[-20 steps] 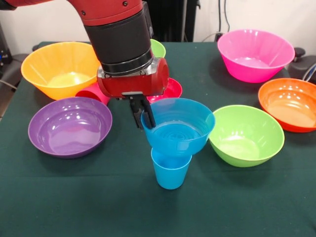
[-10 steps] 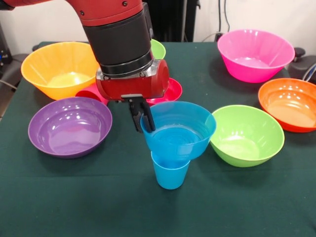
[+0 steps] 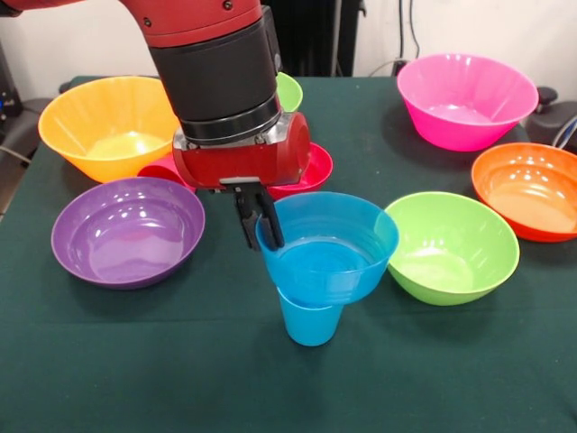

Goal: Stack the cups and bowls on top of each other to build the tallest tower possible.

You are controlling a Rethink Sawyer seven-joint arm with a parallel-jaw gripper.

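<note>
My gripper (image 3: 259,221) is shut on the left rim of the small blue bowl (image 3: 334,248). The bowl rests on the mouth of the upright sky-blue cup (image 3: 309,323) near the table's front middle and tilts slightly. Together they form a two-piece tower. A red piece (image 3: 160,170) that looks like the red cup shows left of the wrist, mostly hidden by the arm. The small red bowl (image 3: 314,167) sits just behind the gripper body.
Around the tower stand a purple bowl (image 3: 126,230) at left, a yellow-orange bowl (image 3: 104,122) at back left, and a lime green bowl (image 3: 451,245) close on the right. Also an orange bowl (image 3: 532,188) at far right, a pink bowl (image 3: 464,97) at back right, and a second green bowl (image 3: 288,88) behind the arm.
The blue bowl has come down further over the sky-blue cup, hiding more of the cup. The gripper has dropped slightly with it, still holding the rim.
</note>
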